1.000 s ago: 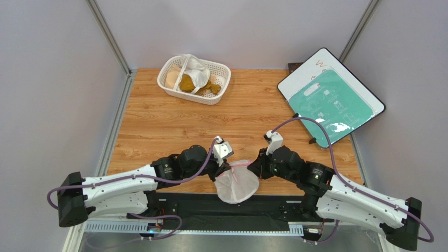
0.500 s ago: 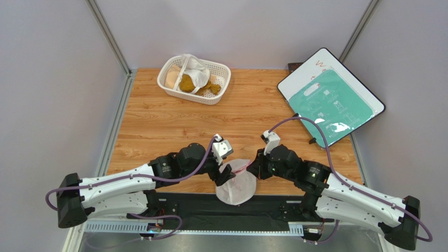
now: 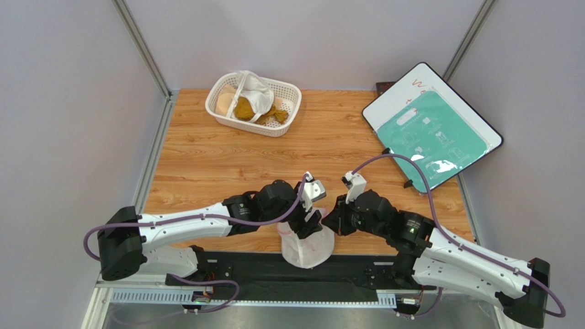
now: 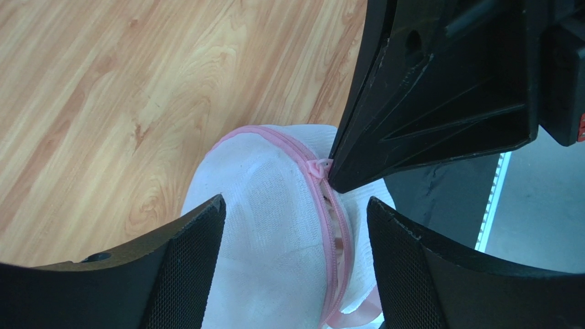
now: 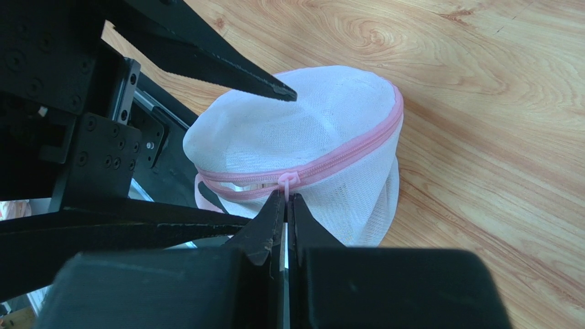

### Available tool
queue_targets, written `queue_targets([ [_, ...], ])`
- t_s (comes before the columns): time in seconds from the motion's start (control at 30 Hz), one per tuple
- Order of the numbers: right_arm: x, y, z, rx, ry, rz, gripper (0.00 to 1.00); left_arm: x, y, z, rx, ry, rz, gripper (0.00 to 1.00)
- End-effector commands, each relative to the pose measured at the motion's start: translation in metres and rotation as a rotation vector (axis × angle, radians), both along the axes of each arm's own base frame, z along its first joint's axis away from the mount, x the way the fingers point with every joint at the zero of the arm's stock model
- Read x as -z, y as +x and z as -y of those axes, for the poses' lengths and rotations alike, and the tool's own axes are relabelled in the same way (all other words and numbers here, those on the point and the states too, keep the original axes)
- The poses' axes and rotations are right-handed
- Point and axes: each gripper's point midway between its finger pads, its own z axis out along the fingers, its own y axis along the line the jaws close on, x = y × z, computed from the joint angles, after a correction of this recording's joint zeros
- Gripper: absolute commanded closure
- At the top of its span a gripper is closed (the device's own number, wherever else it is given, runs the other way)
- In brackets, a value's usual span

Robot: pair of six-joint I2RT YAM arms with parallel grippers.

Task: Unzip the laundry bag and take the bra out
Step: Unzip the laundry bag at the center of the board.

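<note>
The laundry bag is a white mesh pouch with a pink zipper, standing on edge at the table's near edge between both arms. My left gripper is open and straddles the bag from above, one finger on each side, neither pad pressing it. My right gripper is shut on the small pink zipper pull at the bag's seam. In the left wrist view its black tip meets the zipper pull, and a short gap shows in the zipper just below. The bra is hidden.
A white lattice basket with mustard and white cloths stands at the back left. A whiteboard with a green sheet leans at the right. The black base strip runs along the table's front edge, under the bag's near end.
My left gripper has opened and swung right, from the bag's left side to over its top. The bag now stands narrower and more upright. The right gripper stays shut at the zipper.
</note>
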Motion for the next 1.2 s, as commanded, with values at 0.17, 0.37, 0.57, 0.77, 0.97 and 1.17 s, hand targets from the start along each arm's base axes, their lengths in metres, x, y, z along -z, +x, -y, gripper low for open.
queue_targets([
  [0.17,-0.01,0.002,-0.001,0.002,0.023,0.036,1.0,-0.012,-0.002,0.01,0.007,-0.056,-0.02,0.65],
  [0.37,-0.009,0.007,0.004,0.042,0.003,0.037,1.0,-0.009,-0.003,0.006,0.006,-0.052,-0.02,0.96],
  [0.57,-0.002,0.013,0.012,0.086,-0.027,0.036,1.0,-0.01,-0.005,-0.001,0.013,-0.054,0.006,1.0],
  [0.77,-0.004,0.021,0.017,0.124,-0.036,0.051,1.0,-0.011,-0.007,-0.011,0.016,-0.054,0.027,1.0],
  [0.97,-0.002,0.03,0.028,0.161,-0.052,0.052,1.0,-0.01,-0.006,-0.026,-0.008,-0.037,0.053,1.0],
  [1.17,-0.005,0.034,0.036,0.183,-0.047,0.058,1.0,-0.015,-0.002,-0.04,-0.043,-0.028,0.099,1.0],
])
